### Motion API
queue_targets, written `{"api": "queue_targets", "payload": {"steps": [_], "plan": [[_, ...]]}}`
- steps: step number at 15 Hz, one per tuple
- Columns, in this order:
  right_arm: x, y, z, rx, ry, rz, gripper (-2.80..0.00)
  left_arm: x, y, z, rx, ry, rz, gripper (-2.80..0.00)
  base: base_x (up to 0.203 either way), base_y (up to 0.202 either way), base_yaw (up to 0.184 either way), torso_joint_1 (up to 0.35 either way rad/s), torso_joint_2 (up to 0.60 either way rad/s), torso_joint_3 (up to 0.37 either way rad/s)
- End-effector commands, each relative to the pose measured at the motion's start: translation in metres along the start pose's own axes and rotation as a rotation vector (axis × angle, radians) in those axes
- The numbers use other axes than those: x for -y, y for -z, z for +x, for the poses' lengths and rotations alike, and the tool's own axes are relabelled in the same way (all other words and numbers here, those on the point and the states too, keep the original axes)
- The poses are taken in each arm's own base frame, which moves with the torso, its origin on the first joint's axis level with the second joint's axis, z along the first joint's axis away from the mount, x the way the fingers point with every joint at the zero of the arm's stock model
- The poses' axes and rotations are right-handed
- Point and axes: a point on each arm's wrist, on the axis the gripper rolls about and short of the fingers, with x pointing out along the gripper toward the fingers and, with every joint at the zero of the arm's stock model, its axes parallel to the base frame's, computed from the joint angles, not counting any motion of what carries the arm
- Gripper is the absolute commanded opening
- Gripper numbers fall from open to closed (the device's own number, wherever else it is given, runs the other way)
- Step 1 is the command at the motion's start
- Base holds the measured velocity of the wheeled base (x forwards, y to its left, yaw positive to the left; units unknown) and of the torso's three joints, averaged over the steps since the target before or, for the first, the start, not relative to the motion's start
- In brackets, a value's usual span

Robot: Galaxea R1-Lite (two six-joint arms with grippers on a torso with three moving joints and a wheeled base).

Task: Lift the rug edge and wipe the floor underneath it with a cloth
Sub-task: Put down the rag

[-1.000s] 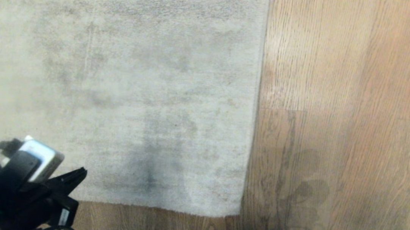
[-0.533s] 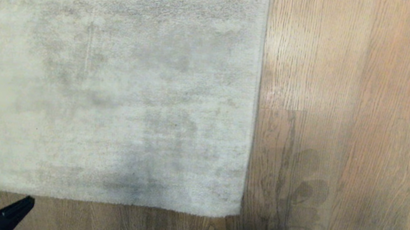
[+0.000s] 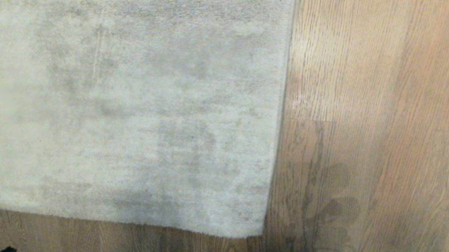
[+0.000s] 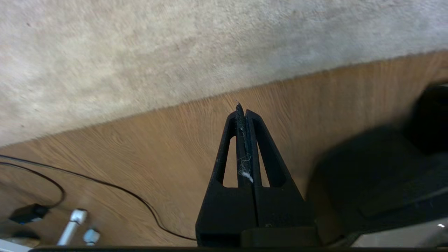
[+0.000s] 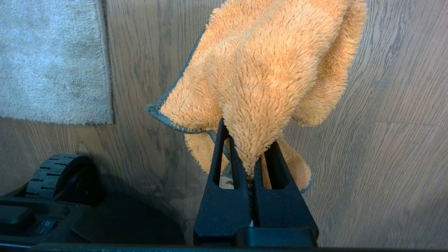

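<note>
My right tool [image 5: 250,164] grips the orange cloth [image 5: 266,70] above the floor [image 5: 385,140]; my closed, empty left tool [image 4: 243,112] hovers just short of the rug edge [image 4: 210,96].

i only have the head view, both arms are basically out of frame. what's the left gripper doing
Observer: The left gripper is shut and empty, over bare floor just short of the rug edge.
Operator: and the cloth, i just see an orange corner
Observer: The cloth is pinched in the shut right gripper and hangs above the floor.
Operator: anything near the left arm
Observer: A thin black cable lies on the floor beside it.
</note>
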Motion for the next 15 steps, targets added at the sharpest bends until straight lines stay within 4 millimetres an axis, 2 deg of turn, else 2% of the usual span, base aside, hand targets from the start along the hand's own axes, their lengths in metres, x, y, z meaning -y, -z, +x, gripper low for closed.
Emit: {"api": "queue_targets", "payload": {"steps": [1,6,15], "plan": [[0.0,0.0,0.0,-0.002,-0.001,-0.001,-2.8,-0.001,0.006,-0.01,0.045,-0.018,-0.026,-2.8,0.0,0.0,0.0,0.0,0.0,0.0],[0.0,0.0,0.0,-0.002,-0.001,-0.001,-2.8,0.003,0.023,-0.024,0.097,0.064,-0.051,-2.8,0.0,0.0,0.0,0.0,0.0,0.0],[0.0,0.0,0.0,-0.002,-0.001,-0.001,-2.8,0.007,0.037,-0.044,0.344,-0.034,-0.182,-2.8,0.0,0.0,0.0,0.0,0.0,0.0]]}}
